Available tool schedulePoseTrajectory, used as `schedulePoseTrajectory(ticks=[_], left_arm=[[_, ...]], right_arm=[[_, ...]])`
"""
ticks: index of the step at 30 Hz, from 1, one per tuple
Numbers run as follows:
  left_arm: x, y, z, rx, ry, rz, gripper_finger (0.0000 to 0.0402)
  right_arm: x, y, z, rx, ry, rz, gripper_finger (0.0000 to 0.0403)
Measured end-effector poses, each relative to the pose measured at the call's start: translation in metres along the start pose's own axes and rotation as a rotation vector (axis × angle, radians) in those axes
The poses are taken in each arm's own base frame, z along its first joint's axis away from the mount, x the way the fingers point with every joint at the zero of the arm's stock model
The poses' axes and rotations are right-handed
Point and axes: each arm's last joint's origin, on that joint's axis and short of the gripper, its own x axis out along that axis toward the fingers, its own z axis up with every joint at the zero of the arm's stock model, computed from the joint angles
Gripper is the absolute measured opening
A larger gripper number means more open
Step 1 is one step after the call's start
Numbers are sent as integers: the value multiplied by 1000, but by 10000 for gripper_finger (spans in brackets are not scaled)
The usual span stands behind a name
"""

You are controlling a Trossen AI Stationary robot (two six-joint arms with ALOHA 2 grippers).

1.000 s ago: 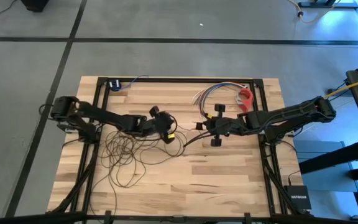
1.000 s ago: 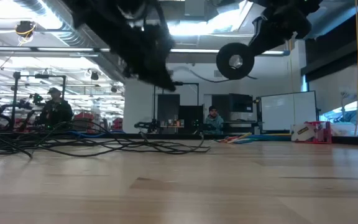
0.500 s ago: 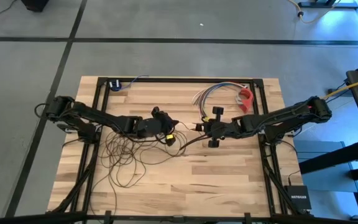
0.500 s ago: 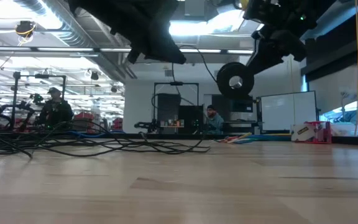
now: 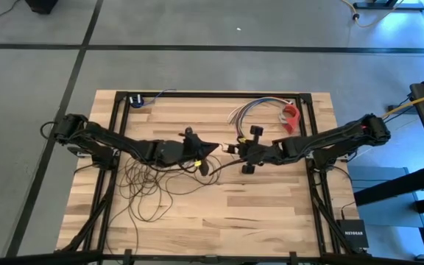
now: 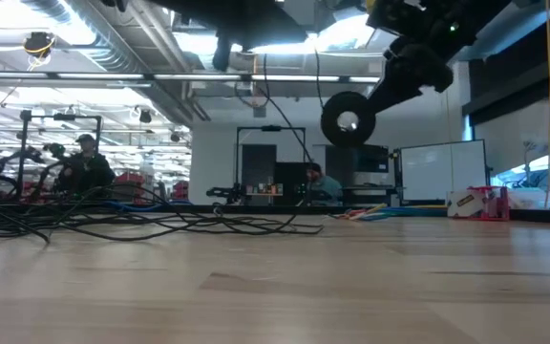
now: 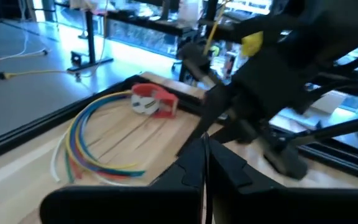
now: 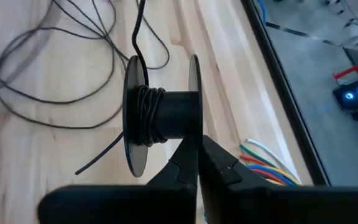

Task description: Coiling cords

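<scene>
Our bench [image 5: 271,213] carries the cords [image 5: 149,184], sprawled in loose loops on its left half. They look light and limp, likely to tangle; best pinched near the spool [image 8: 160,115]. Our right pincer [image 8: 194,158] clamps that spool's flange; our left pincer [image 5: 201,158] is closed on the strand beside it.

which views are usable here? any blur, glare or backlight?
High view: even light, sharp; the cords read clearly on the table. Low view: ceiling lights behind leave the spool and both arms as silhouettes. Left wrist view: soft, the right arm smeared, the left gripper dark. Right wrist view: sharpest, wire turns on the spool resolved above the right gripper.
</scene>
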Motion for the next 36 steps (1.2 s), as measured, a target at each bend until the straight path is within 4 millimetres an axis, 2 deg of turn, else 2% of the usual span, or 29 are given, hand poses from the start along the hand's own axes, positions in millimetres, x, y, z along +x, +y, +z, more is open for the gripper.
schedulePoseTrajectory(ticks=[6,13,21,27,36], left_arm=[[2,-13,-5,-13,-63,-50,3],[14,-18,-21,-14,-61,-53,3],[33,-29,-33,30,-34,-47,3],[32,-34,-39,76,-16,-56,3],[27,-40,-40,98,-19,-78,3]], right_arm=[[13,1,7,58,-53,-43,1],[20,-13,15,158,-123,-70,1],[23,-24,25,232,-217,-24,1],[20,-26,30,228,-231,-18,1],[2,-39,50,203,-306,-62,2]])
